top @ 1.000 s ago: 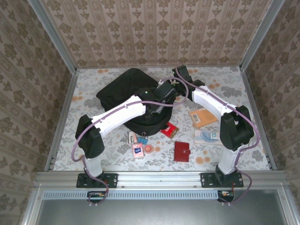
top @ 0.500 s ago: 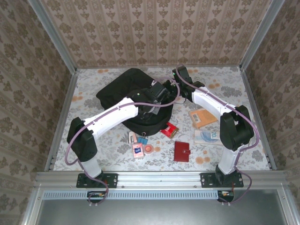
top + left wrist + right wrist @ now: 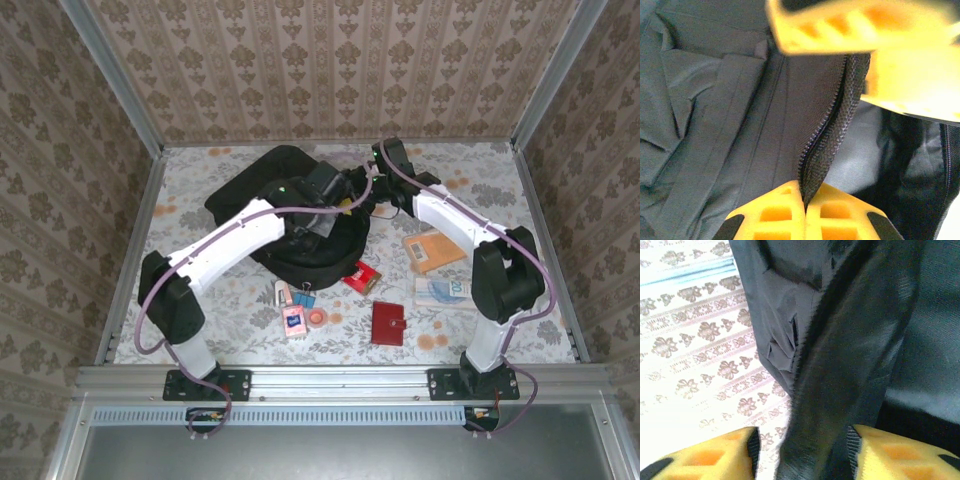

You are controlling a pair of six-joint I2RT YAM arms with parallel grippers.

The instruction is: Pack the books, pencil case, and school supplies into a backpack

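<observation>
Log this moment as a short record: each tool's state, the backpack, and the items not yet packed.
left tool: shut on the backpack zip edge
right tool: open, backpack fabric between its fingers
backpack: black, both tools at its opening
not packed: orange-tan book, red wallet-like case, pink tape roll

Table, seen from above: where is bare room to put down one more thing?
Free: the far right corner, between the right arm and the wall, and the left strip between the backpack and the side rail. Crowded: the near middle, from the pink card to the orange book.
</observation>
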